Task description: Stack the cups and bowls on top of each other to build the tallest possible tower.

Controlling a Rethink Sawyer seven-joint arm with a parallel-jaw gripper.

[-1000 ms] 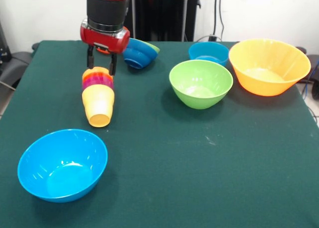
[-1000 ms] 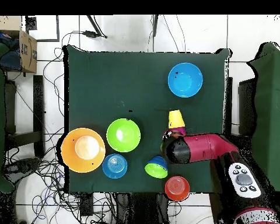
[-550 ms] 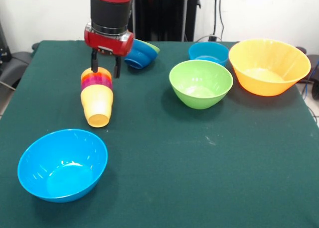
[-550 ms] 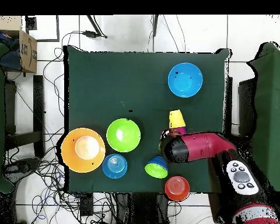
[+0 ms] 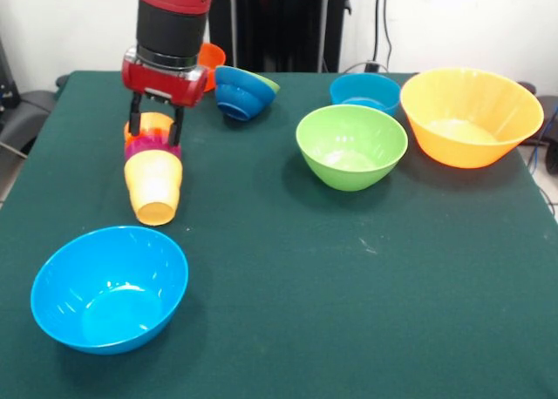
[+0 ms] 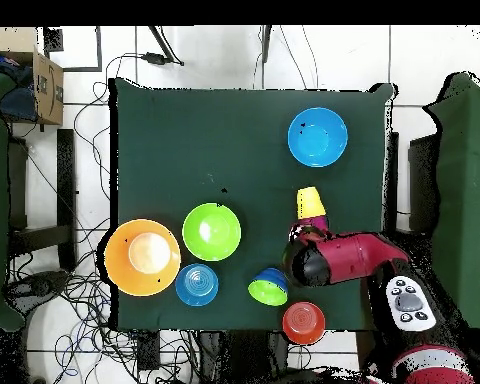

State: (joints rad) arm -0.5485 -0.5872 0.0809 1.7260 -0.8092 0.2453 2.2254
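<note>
We judge the step in hand to be righting the tower (image 5: 153, 168), which lies tipped on the table (image 5: 349, 268), its yellow base end pointing toward the big light blue bowl (image 5: 109, 287). The gripper (image 5: 155, 127) straddles the tower's wide end, fingers on either side; they are open, not clamping. Next we must lift and stand it upright. Overhead, the arm (image 6: 349, 257) hides that wide end; only the front view shows the fingers.
</note>
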